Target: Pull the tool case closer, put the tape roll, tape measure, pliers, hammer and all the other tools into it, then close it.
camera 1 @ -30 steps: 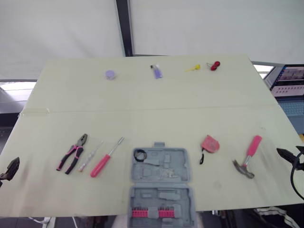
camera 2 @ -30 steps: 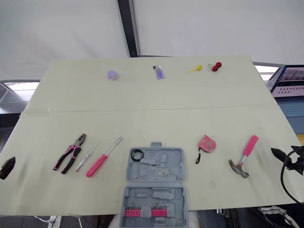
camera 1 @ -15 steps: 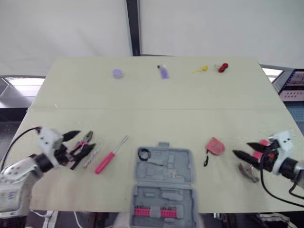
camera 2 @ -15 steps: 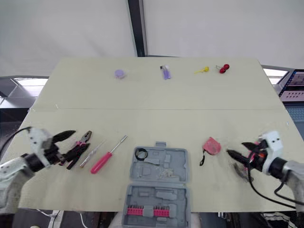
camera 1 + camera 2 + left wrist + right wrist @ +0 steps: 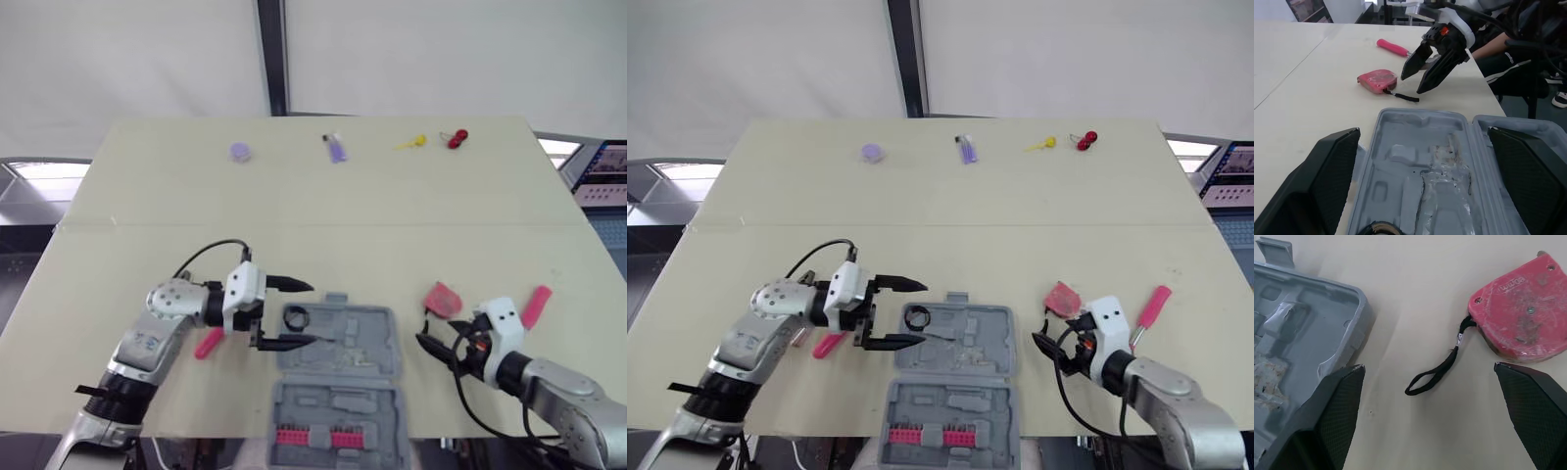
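Grey tool case [image 5: 972, 338] — left pincer [image 5: 908, 313] arrived, spread | right pincer [image 5: 1050, 349] spread, nearer tape measure [image 5: 1063, 297]

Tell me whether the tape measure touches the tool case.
Apart. The right wrist view shows bare table between the tape measure and the tool case rim.

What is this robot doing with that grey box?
A two-armed robot is working on packing tools into an open grey tool case. Its left gripper, open, hovers at the case's left edge. Its right gripper, also open, sits beside the red tape measure, not touching it. The hammer lies outside the case.
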Robot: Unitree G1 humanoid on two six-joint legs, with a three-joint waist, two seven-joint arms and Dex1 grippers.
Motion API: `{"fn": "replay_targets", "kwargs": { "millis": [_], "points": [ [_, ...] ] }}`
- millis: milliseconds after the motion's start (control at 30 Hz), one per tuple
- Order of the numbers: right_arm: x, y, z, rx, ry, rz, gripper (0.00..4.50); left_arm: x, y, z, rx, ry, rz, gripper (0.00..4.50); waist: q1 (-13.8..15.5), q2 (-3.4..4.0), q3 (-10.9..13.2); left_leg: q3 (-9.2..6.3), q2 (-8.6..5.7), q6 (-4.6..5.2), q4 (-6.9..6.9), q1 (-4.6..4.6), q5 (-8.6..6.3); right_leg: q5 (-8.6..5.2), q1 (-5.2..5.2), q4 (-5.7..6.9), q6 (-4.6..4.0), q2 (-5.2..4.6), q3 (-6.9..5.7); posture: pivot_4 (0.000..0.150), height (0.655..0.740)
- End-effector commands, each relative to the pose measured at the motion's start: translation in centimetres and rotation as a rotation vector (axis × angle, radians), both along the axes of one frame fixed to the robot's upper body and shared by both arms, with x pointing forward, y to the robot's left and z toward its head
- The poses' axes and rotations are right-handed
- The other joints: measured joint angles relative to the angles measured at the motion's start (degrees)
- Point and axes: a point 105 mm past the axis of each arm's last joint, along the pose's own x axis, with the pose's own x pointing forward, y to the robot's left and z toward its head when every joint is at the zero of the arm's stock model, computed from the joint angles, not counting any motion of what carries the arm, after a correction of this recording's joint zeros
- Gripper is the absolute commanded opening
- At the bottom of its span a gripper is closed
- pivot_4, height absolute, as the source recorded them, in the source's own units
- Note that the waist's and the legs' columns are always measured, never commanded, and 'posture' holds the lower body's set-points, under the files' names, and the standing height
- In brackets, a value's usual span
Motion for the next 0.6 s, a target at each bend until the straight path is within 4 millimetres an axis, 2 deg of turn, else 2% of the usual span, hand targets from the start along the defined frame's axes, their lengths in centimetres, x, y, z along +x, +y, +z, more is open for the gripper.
{"fn": "replay_targets", "kwargs": {
  "millis": [33, 133, 200, 300, 333, 600],
  "points": [
    [0.5, 0.0, 0.4, -0.032, -0.031, -0.029, 3.92, 0.0, -0.9, 0.6, -0.013, -0.043, -0.031, 4.5, -0.03, 0.0, 0.0, 0.0, 0.0, 0.0, 0.0, 0.0, 0.0, 0.0, 0.0, 0.0, 0.0, 0.0, 0.0, 0.15, 0.74],
    [0.6, 0.2, 0.1, -0.056, -0.031, -0.02, 2.64, 0.0, -1.0, 0.5, -0.015, -0.043, -0.026, 4.5, -0.05, 0.0, 0.0, 0.0, 0.01, 0.0, 0.0, 0.0, 0.0, 0.0, -0.01, 0.01, 0.0, 0.0, 0.0, 0.15, 0.74],
    [0.6, 0.0, -0.2, -0.075, -0.025, -0.021, 2.64, -0.1, -0.8, 0.3, -0.01, -0.038, -0.019, 4.5, -0.07, 0.0, 0.0, 0.0, 0.01, 0.0, 0.0, 0.01, 0.0, 0.0, -0.01, 0.01, 0.0, 0.0, 0.0, 0.15, 0.74],
    [0.4, 0.3, -0.5, -0.069, -0.015, -0.003, 1.85, -0.4, -0.6, -0.1, -0.002, -0.033, -0.012, 4.5, -0.09, 0.0, 0.0, 0.0, 0.01, 0.0, 0.0, 0.01, 0.0, 0.0, -0.01, 0.01, 0.0, 0.0, 0.0, 0.15, 0.74],
    [0.4, 0.4, -0.6, -0.069, -0.014, -0.001, 1.39, -0.5, -0.5, -0.2, -0.001, -0.033, -0.011, 4.5, -0.05, 0.0, 0.0, 0.0, 0.01, 0.0, 0.0, 0.0, 0.0, 0.0, -0.01, 0.01, 0.0, 0.0, 0.0, 0.15, 0.74],
    [0.8, 0.3, -0.7, -0.078, -0.016, -0.011, 1.39, -0.6, -0.7, -0.5, -0.006, -0.036, -0.003, 4.5, -0.05, 0.0, 0.0, -0.01, 0.01, 0.0, 0.01, 0.01, 0.0, 0.0, 0.0, 0.02, 0.0, 0.0, 0.0, 0.15, 0.74]
  ]
}}
